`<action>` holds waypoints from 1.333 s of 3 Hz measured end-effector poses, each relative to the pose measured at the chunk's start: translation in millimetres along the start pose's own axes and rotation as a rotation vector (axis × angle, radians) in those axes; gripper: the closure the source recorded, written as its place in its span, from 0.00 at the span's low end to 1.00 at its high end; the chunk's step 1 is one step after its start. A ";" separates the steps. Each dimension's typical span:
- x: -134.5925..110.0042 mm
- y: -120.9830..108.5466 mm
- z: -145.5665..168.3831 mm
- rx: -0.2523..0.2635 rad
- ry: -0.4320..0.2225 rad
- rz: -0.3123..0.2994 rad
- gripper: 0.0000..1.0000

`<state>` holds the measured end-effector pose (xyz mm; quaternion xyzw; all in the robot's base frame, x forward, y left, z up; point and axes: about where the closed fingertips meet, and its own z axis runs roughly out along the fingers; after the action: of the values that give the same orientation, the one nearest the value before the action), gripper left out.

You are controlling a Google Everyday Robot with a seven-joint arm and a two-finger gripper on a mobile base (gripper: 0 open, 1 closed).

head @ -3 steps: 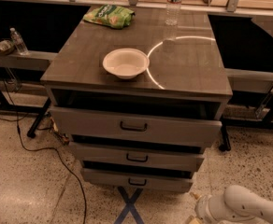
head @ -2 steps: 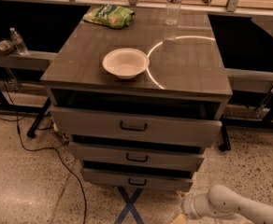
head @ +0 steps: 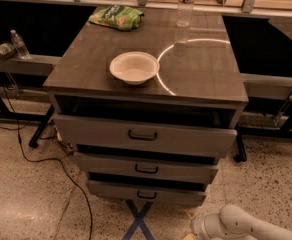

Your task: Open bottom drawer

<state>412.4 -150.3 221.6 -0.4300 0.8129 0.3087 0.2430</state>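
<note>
At your far left, a small plastic bottle (head: 20,44) stands on a low ledge beside the cabinet (head: 206,79), and a black cable (head: 61,171) trails over the speckled floor towards the cabinet's foot. On the cabinet's top you have a green snack bag (head: 117,18) at the back left and a white bowl (head: 134,68) near the front edge. A clear water bottle (head: 186,5) stands upright at the back, right of the bag.

Below the top you see three grey fronts, stepped one under the other. The widest drawer (head: 96,131) is uppermost and the mid-sized drawer (head: 106,165) sits under it. The bottom drawer (head: 111,190) is lowest and narrowest, just above the floor, with its small black bar handle (head: 147,195) at the middle of its front. A dark gap shows above each front, including the bottom one. A blue tape cross (head: 138,223) lies on the floor just in front of the bottom drawer.

The gripper (head: 200,229) sits at the lower right edge of your view, on the end of the white arm (head: 251,226) that comes in from the right. It is right of the tape cross and down near the floor. The bottom drawer lies up and to the left of it, with the drawer's right end nearest. The handle is further left, and the two are apart, not touching. You cannot tell whether the gripper is spread or pressed together, since most of it is cut off by the frame.
</note>
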 end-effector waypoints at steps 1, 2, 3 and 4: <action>0.9 -9.8 15.2 0.012 -0.074 0.011 0.00; -15.8 -34.5 13.8 0.067 -0.154 -0.025 0.00; -40.0 -52.4 12.4 0.103 -0.208 -0.072 0.00; -60.1 -66.0 17.4 0.124 -0.245 -0.114 0.00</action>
<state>501.5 -133.9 229.9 -0.4188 0.7689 0.2937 0.3836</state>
